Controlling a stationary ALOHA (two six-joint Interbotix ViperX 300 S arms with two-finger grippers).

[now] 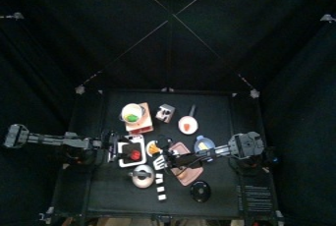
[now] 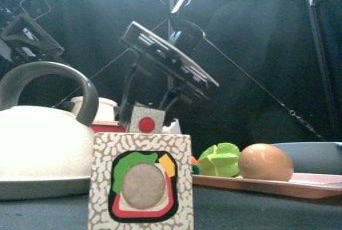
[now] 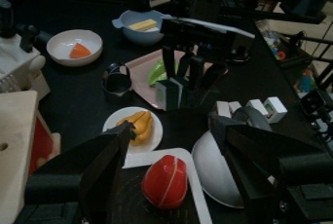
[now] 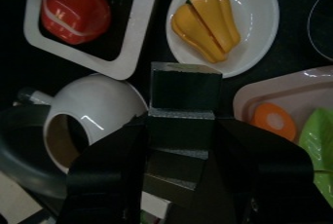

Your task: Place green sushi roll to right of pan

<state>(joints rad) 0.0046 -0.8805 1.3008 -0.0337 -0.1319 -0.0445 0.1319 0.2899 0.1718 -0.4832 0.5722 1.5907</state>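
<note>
The pan (image 1: 191, 125) lies at the table's middle back, pale inside with an orange-red spot, its thin handle pointing to the back. It also shows in the left wrist view (image 3: 74, 48). My right gripper (image 4: 182, 130) reaches in from the right and is shut on the green sushi roll (image 4: 182, 87), a small dark green piece with a pale band. It hangs above the kettle and the pink tray, in front of the pan (image 1: 176, 152). My left gripper (image 3: 176, 145) is open and empty above the white tray with the red tomato (image 3: 166, 179).
A white kettle (image 4: 92, 111), a plate of yellow slices (image 4: 221, 18), a pink tray (image 4: 279, 87) with green and orange food, a blue oval dish (image 3: 140, 23), a dark cup (image 3: 117, 80) and a sushi-printed box (image 2: 140, 179) crowd the table. The plate (image 1: 132, 114) lies left of the pan.
</note>
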